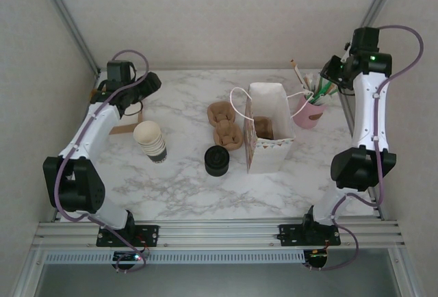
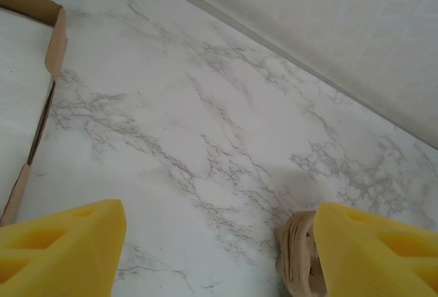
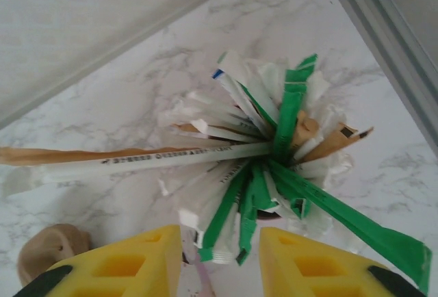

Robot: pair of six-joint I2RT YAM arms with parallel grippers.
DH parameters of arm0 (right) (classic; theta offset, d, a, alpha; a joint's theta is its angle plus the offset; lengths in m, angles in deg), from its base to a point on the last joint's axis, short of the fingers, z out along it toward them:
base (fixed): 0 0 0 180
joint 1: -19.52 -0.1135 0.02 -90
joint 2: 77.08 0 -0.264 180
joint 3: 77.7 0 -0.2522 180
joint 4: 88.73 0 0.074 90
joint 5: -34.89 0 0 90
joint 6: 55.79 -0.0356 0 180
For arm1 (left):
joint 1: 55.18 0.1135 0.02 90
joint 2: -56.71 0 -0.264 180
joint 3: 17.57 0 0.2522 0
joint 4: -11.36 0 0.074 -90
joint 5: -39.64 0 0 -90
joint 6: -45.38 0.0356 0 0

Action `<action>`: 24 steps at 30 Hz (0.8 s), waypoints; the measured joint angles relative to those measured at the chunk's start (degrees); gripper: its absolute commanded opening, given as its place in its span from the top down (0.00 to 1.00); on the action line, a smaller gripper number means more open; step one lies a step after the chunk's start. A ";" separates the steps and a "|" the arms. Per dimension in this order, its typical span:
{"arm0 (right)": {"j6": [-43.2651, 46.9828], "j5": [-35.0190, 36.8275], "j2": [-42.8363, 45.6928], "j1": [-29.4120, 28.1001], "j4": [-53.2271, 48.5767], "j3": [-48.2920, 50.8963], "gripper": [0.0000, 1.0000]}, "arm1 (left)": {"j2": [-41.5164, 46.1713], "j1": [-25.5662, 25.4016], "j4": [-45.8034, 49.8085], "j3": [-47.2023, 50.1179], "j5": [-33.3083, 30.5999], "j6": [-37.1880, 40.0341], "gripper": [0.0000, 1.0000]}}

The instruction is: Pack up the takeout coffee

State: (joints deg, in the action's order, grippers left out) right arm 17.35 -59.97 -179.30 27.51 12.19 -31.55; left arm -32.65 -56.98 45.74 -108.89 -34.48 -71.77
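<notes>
With your left pincer [image 2: 219, 242] released over bare surface [image 2: 205, 105] and your right pincer [image 3: 220, 263] released above the sachets [image 3: 274, 146], take the paper cup [image 1: 147, 133], topping the stack [image 1: 157, 150] beside the black lids [image 1: 217, 160], gently around its wall, since it is likely light, thin and easily crushed.

Both arms reach far forward, left gripper [image 2: 219, 256] spread wide, right gripper [image 3: 220, 266] parted less, both holding nothing.
</notes>
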 measured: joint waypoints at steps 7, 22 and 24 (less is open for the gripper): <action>1.22 1.40 -2.14 -0.07 -0.59 0.11 0.73 | -1.79 -0.33 -0.22 -0.72 0.24 0.09 0.27; 1.75 3.78 -6.05 -1.42 -1.60 0.20 0.81 | -2.27 -0.37 -0.63 -0.72 0.87 0.24 0.28; 1.92 3.76 -6.36 -1.66 -1.60 0.20 0.83 | -2.27 -0.37 -0.63 -0.72 0.87 0.24 0.28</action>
State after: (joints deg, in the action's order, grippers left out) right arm 19.27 -56.21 -185.66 25.84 10.60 -31.36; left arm -34.92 -57.35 45.11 -109.61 -33.60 -71.53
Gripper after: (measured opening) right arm 0.191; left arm 0.724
